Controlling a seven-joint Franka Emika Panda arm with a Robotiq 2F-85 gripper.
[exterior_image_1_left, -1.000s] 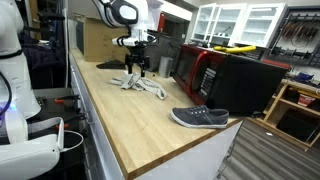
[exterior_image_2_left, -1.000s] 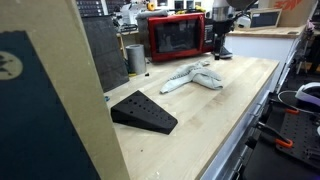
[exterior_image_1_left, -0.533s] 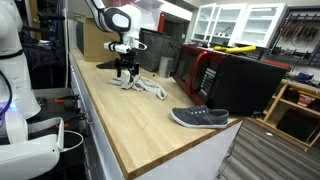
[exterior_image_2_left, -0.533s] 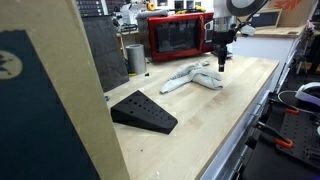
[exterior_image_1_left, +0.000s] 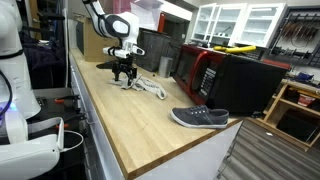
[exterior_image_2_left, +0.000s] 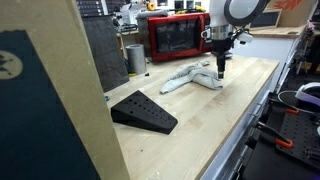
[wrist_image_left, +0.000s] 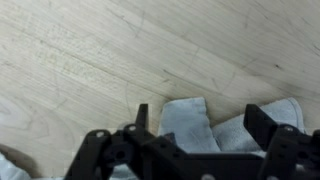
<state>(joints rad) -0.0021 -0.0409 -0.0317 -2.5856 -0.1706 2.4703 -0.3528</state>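
A long countertop (exterior_image_1_left: 140, 130) of pale planked wood is seen in both exterior views, and its grain is shown clearly in the wrist view. The gripper (exterior_image_1_left: 124, 78) is held low over 1 end of a crumpled pale cloth (exterior_image_1_left: 150, 89), which is spread on the wood near a red microwave (exterior_image_1_left: 206, 70). In the wrist view the 2 fingers (wrist_image_left: 141, 118) are set wide apart, with cloth lying between them and nothing clamped; contact cannot be told. A grey shoe (exterior_image_1_left: 200, 118) is placed well apart, by the counter's end. A black wedge (exterior_image_2_left: 143, 110) is set at the other end. White cabinets (exterior_image_1_left: 235, 22) are seen behind.
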